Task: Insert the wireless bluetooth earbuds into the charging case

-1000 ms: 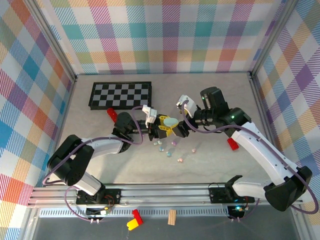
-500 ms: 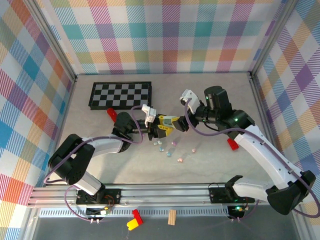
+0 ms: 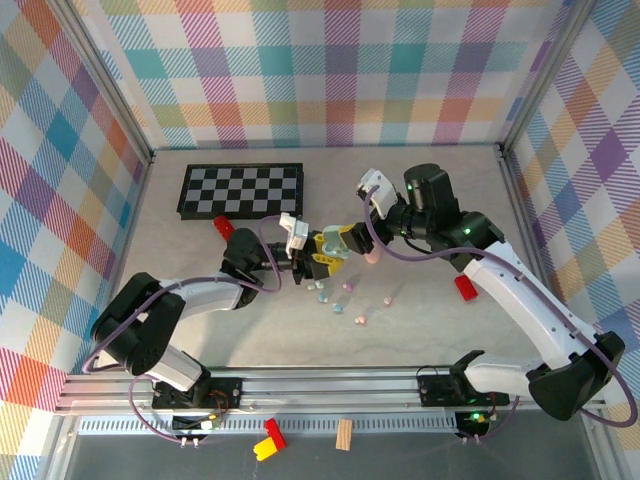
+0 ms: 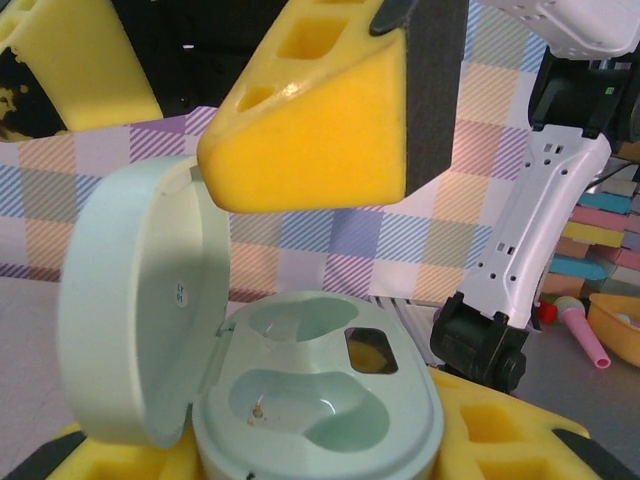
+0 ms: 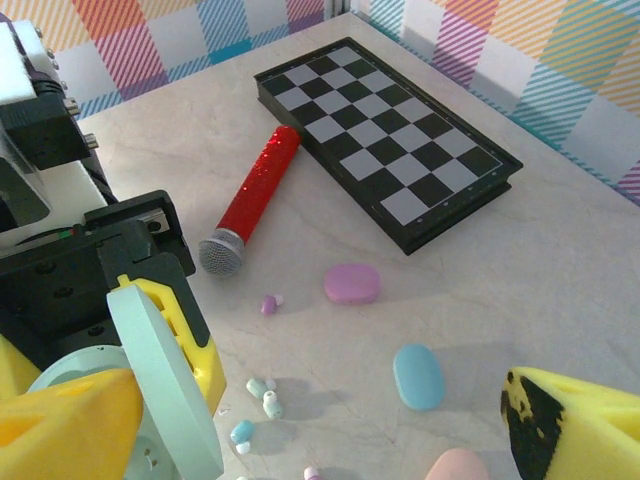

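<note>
My left gripper [image 4: 290, 440] is shut on the mint charging case [image 4: 315, 400], held off the table. The case's lid [image 4: 130, 300] stands open on the left and both wells are empty. My right gripper [image 5: 320, 440] is open; one of its yellow fingers [image 4: 310, 130] hangs just above the lid, the other off to the side. In the top view the left gripper [image 3: 315, 258] and the right gripper [image 3: 347, 240] meet at mid-table. Several earbuds lie loose on the table below: a purple one [image 5: 268, 303], two mint ones [image 5: 262, 395] and a blue one [image 5: 240, 432].
Three closed cases lie on the table: purple [image 5: 351, 283], blue [image 5: 418, 376] and pink [image 5: 460, 467]. A red toy microphone [image 5: 250, 200] and a chessboard [image 5: 390, 145] sit toward the back left. A red block [image 3: 466, 288] lies under the right arm.
The right gripper has drifted slightly back and up over the case, staying open. The left gripper has kept its hold on the case, almost in place.
</note>
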